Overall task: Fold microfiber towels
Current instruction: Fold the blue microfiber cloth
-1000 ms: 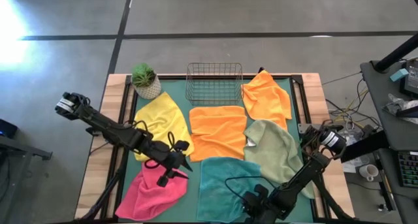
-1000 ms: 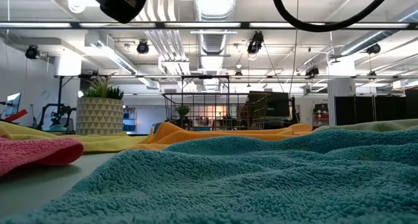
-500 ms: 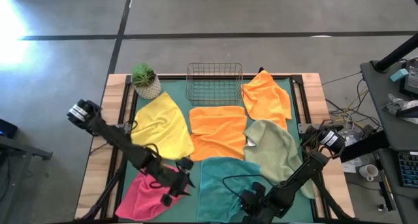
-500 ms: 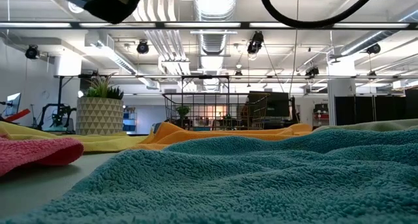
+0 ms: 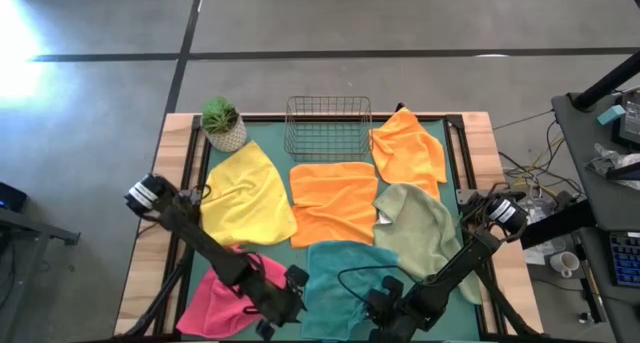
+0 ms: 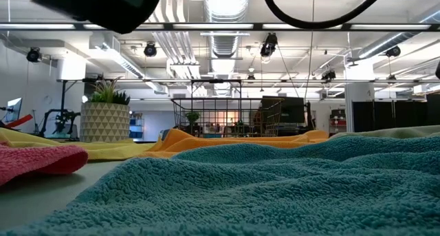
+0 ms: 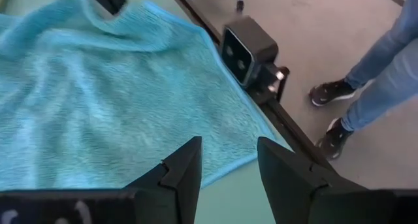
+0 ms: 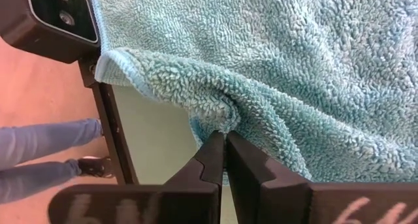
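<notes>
So the fluffy teal microfiber towel (image 5: 345, 273) sits at the near edge of my green table mat (image 5: 300, 238), a bit rumpled. My right gripper (image 8: 225, 149) is clamped tight on a pinch of its near edge, fingers pressed together with the pile bunched between them. My left gripper (image 7: 225, 162) hangs over the same towel's near corner with its fingers spread apart and nothing in them.

The crumpled pink microfiber towel (image 5: 225, 293) lies just left of the teal one, under my left arm. The flat orange microfiber towel (image 5: 333, 198) is mid-table, the yellow microfiber towel (image 5: 245, 193) to its left, the pale sage green microfiber towel (image 5: 420, 223) to its right, and a second orange towel (image 5: 408, 148) in the far right corner.

At the back are the wire mesh basket (image 5: 328, 123) and a small potted green plant (image 5: 222, 123). A person's jeans and dark shoes (image 7: 333, 113) show beside the table.
</notes>
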You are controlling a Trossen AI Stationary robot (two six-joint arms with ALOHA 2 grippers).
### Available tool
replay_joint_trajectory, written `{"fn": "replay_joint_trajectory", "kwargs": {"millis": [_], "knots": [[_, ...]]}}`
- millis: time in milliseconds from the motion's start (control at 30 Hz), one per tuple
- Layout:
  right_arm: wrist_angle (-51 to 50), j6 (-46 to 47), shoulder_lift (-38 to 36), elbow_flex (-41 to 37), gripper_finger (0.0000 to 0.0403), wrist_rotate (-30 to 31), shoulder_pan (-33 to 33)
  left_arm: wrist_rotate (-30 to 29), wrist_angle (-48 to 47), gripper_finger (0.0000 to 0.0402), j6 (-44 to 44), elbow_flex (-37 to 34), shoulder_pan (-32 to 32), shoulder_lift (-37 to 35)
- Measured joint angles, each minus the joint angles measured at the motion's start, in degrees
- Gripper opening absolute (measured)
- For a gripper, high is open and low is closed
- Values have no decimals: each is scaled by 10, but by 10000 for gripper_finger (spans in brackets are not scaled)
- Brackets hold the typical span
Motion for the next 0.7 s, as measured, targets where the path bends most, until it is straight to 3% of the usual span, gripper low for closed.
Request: {"fn": "replay_joint_trajectory", "kwargs": {"millis": [200, 700], "knots": [[-2, -2, 0, 0, 8, 0, 0, 0, 4, 134, -44, 22, -9, 41], [-2, -11, 0, 0, 8, 0, 0, 1, 5, 134, -43, 70, -25, 110]]}}
